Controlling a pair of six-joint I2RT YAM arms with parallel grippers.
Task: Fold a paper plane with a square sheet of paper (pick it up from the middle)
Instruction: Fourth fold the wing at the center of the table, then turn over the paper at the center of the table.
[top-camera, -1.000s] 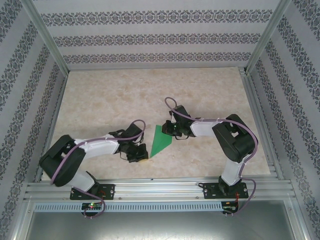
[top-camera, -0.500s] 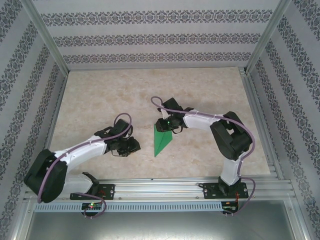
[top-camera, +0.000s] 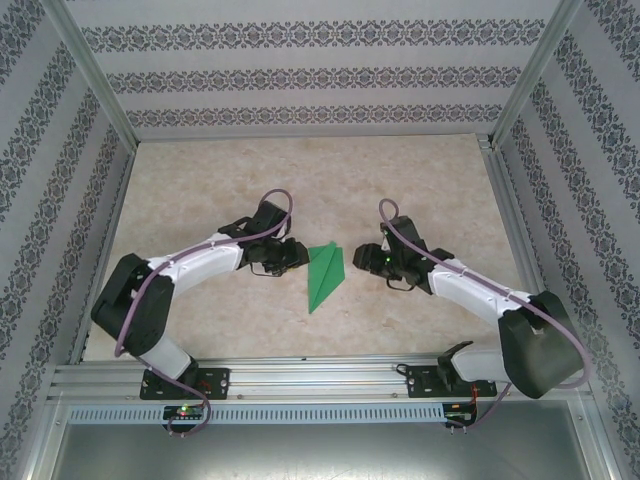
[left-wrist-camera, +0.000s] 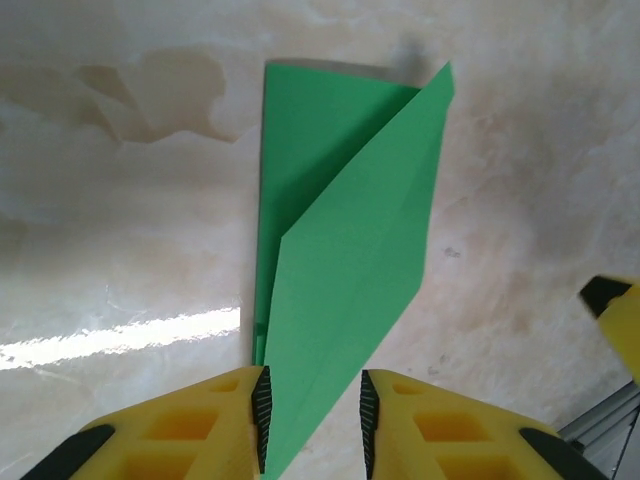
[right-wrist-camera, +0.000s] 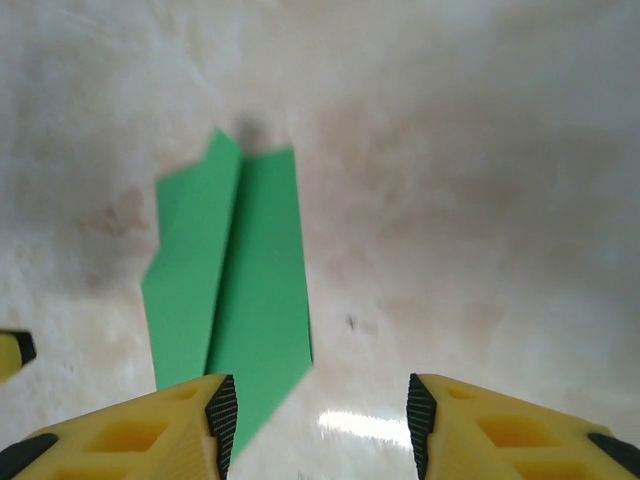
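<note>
The left arm is swinging in and the right drawing back to flank the paper plane (top-camera: 325, 275), now lying flat on the table (top-camera: 200, 190). Left gripper (top-camera: 297, 255) is parting slightly around one corner, unclamped; right gripper (top-camera: 363, 258) is gaping wider, empty.

The paper plane (left-wrist-camera: 350, 250) runs off the bottom edge between the left pincer's (left-wrist-camera: 313, 420) fingers — its tip unseen.

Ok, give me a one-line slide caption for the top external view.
Left gripper and right gripper, both open, flank the folded green paper plane on the table.
</note>
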